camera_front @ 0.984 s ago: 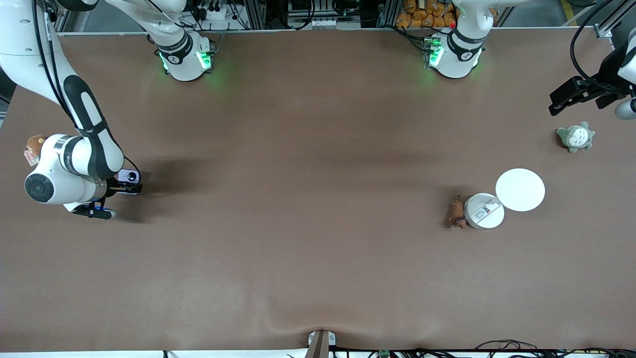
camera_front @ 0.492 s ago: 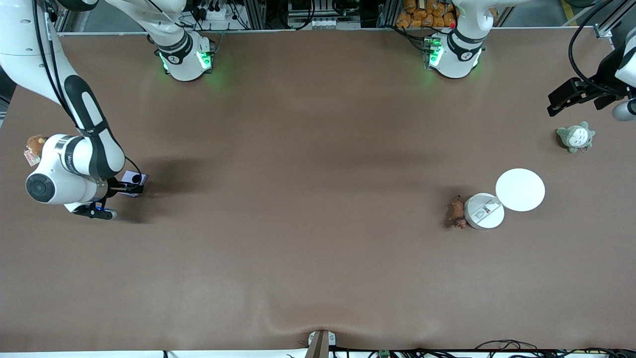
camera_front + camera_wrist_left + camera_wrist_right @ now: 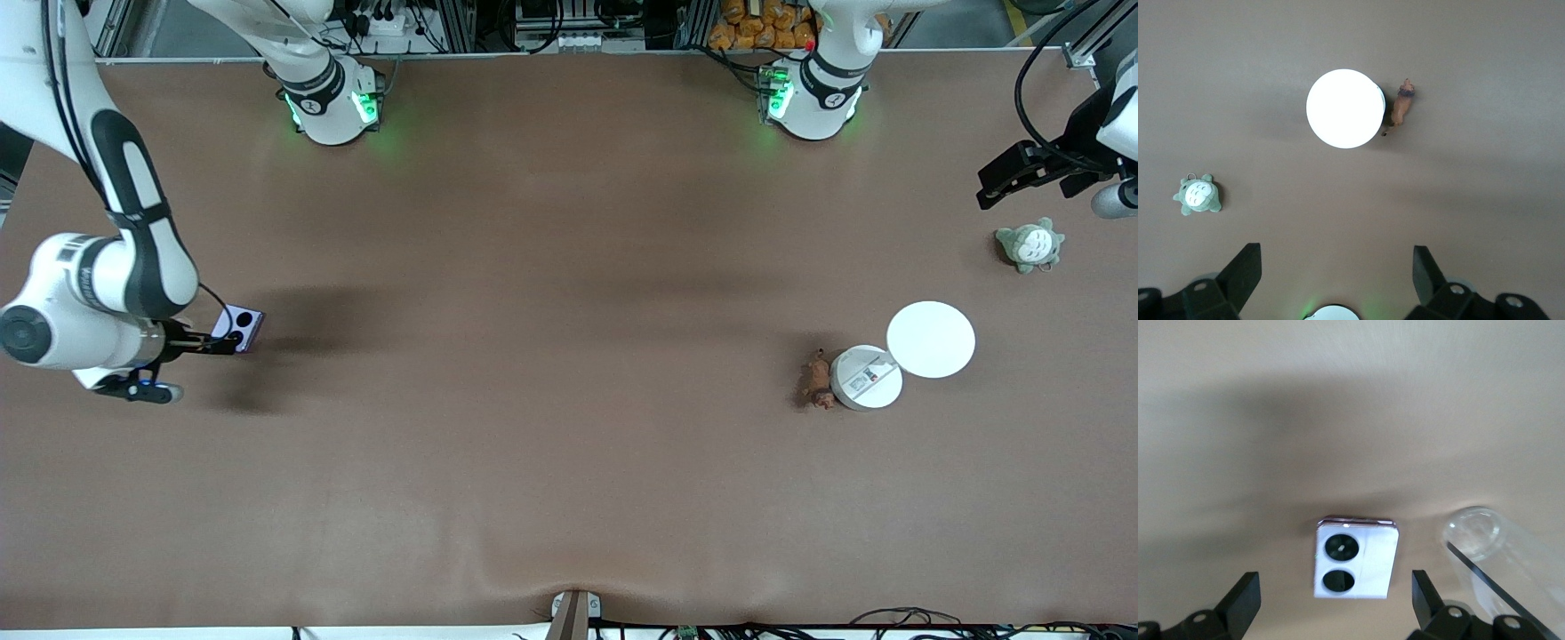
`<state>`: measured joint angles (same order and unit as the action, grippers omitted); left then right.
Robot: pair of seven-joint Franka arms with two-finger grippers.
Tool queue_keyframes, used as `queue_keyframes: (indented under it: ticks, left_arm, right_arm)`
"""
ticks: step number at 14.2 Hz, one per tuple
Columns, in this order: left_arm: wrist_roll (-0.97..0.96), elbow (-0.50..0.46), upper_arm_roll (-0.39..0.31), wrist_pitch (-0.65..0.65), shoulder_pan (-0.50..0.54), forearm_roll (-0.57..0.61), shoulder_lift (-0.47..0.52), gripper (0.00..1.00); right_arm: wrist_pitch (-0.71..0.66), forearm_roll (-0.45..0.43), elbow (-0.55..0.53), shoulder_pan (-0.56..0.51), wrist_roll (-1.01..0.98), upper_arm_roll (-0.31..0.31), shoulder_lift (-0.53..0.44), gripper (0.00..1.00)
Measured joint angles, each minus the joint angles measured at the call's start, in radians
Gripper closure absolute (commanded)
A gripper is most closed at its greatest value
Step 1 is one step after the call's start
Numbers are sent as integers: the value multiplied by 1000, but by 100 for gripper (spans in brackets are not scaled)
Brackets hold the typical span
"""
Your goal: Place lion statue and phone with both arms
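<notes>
Phone (image 3: 239,325) lies flat on the brown table (image 3: 551,356) at the right arm's end, camera circles up, with the right gripper (image 3: 216,345) just beside it, fingers spread and gripping nothing. In the right wrist view the phone (image 3: 1355,557) sits free between the spread fingers, so its placing looks done. Lion statue (image 3: 817,380) lies on the table toward the left arm's end, touching a white round container (image 3: 865,377); a white disc (image 3: 930,339) rests just beside that. The left gripper (image 3: 1000,178) hangs high over the table top near a grey-green plush toy (image 3: 1029,244), fingers apart and empty, well apart from the lion. Both objects appear set down; little seems left beyond withdrawing the arms.
</notes>
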<state>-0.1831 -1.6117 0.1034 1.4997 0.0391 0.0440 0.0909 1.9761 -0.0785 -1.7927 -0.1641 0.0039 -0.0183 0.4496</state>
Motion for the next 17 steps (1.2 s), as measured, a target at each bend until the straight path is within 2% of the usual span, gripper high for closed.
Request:
queue_keyframes:
  ticks: [2, 5, 9, 13, 17]
  left_arm:
    - [0, 0, 0, 0, -1, -1, 0, 0]
    - [0, -1, 0, 0, -1, -1, -1, 0]
    - [0, -2, 0, 1, -1, -1, -7, 0]
    - [0, -2, 0, 1, -1, -1, -8, 0]
    - [0, -3, 0, 1, -2, -2, -8, 0]
  right_arm:
    - [-131, 1, 104, 36, 0, 8, -42, 0]
    - [-214, 16, 182, 87, 0, 25, -125, 0]
    - [-317, 90, 188, 96, -31, 42, -271, 0]
    - [-418, 102, 188, 103, -50, 41, -405, 0]
    - [-502, 110, 187, 149, -44, -1, -504, 0]
